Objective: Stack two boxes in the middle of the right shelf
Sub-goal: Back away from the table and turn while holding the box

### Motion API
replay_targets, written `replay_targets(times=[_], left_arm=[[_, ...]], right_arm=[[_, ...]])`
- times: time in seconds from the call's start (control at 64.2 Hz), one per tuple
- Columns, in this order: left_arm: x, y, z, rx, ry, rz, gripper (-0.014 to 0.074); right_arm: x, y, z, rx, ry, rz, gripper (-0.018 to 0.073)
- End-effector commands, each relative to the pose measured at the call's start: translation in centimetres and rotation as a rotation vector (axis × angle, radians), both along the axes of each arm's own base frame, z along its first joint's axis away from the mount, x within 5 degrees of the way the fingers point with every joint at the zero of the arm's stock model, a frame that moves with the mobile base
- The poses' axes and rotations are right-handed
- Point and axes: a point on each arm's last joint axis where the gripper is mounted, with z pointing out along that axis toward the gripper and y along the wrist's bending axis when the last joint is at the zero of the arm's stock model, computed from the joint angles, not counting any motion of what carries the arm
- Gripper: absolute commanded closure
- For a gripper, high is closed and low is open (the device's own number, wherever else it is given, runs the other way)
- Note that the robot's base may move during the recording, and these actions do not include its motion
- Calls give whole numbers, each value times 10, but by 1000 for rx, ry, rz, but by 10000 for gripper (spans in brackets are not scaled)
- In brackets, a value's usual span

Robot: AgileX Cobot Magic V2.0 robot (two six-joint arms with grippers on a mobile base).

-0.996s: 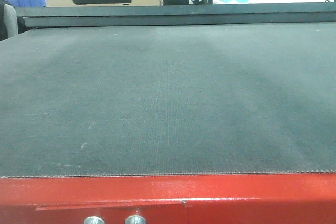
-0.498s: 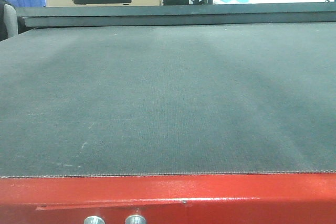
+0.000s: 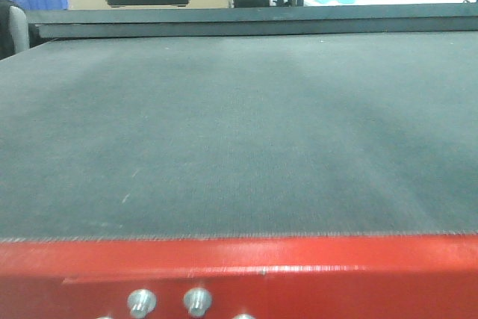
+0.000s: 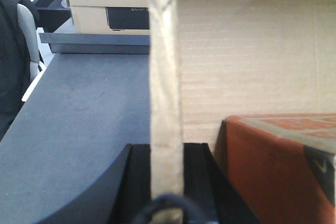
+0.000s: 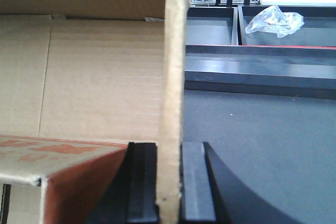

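Left gripper (image 4: 167, 153) and right gripper (image 5: 169, 153) are each clamped tight on opposite side walls of the box (image 4: 247, 51). Box is held over the dark mat (image 4: 79, 129), with an orange carton (image 4: 273, 166) inside.

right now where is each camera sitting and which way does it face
Front-facing: low at the platform's red edge, looking across the grey mat; no robot parts show.
Left wrist: behind the left jaws, pinching one wall of the box, facing forward.
Right wrist: behind the right jaws, pinching the opposite wall.
Shared: both wrist views show the box's inside and a red-printed carton.
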Motion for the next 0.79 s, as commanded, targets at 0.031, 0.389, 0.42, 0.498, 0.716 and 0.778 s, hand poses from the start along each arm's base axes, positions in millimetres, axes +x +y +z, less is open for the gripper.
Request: replay_targets(times=[0.031,0.389,0.42,0.498,0.716,0.778], left_arm=[[-3,6,9,26,-49,27,708],[-3,6,9,26,-49,27,708],[-3,6,9,26,-49,27,708],[-3,6,9,26,-49,27,708],[-3,6,9,26,-49,27,708],[-3,6,9,26,-49,27,708]], right_arm=[[-7,-5,17,-6,-108,1,721],[-7,-5,17,-5,-110,1,721],[-7,-5,17,-5,-110,1,721],[-7,-5,17,-5,-110,1,721],[-7,-5,17,-5,-110,1,721],[-7,-5,17,-5,-110,1,721]])
